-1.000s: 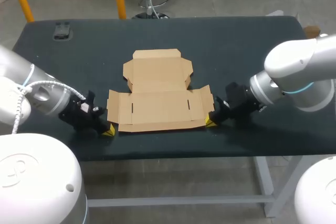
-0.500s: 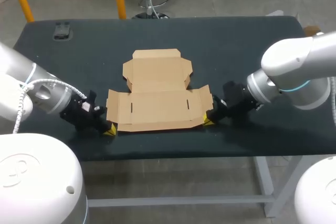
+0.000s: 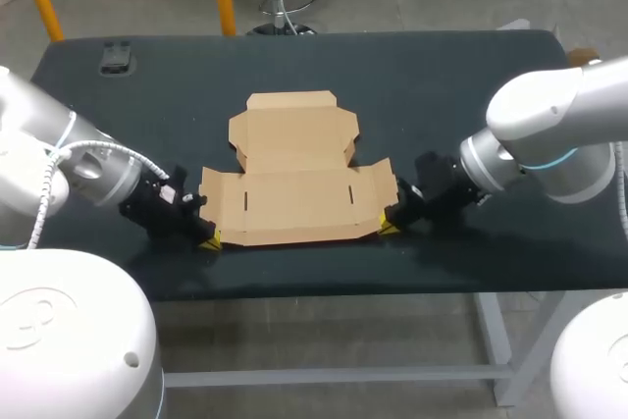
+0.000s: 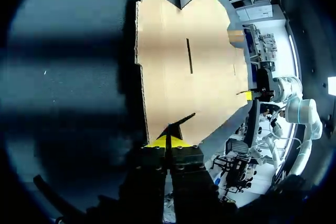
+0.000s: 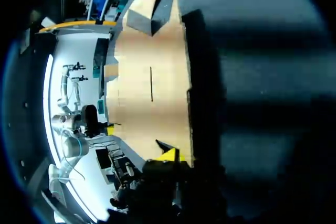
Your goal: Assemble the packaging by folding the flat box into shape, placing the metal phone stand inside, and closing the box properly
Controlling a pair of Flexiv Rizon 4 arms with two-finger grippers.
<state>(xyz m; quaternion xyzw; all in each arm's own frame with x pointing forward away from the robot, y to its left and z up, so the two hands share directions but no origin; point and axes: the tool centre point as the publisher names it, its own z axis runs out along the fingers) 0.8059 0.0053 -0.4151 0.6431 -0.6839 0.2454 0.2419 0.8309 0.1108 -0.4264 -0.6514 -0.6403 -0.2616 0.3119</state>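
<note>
Item: flat box (image 3: 294,183), plain brown cardboard, unfolded and lying flat near the middle of the bench (image 3: 442,85), somewhat toward its near edge. It is made up of a wide near panel with two short slots, one toward each end (image 3: 245,201) (image 3: 351,195), a short flap at either side, and a narrower far panel (image 3: 294,130) with notched corners. Only its small side flaps are raised a little in the head view. Item: left arm (image 3: 88,174), entering from the left. Its left tool (image 3: 208,240) is low on the bench, touching or just beside the near-left corner of the box. In the left wrist view the left tool (image 4: 168,141) has its two yellow tips drawn together with only a thin seam between them. They sit at the corner of the cardboard with nothing visibly gripped between them. A dark wedge, apparently shadow, lies on the card just ahead of the tips. Item: right arm (image 3: 549,134), entering from the right. Its right tool (image 3: 390,230) is low at the near-right corner of the box, mirroring the other. In the right wrist view only one yellow patch of the right tool (image 5: 168,155) shows against the card, just inside the box's edge. This tool is closed, but whether it has hold of the card cannot be told. Item: small dark flat object (image 3: 116,56) at the far-left corner of the bench, well apart from the box and both tools, too small to identify.
</note>
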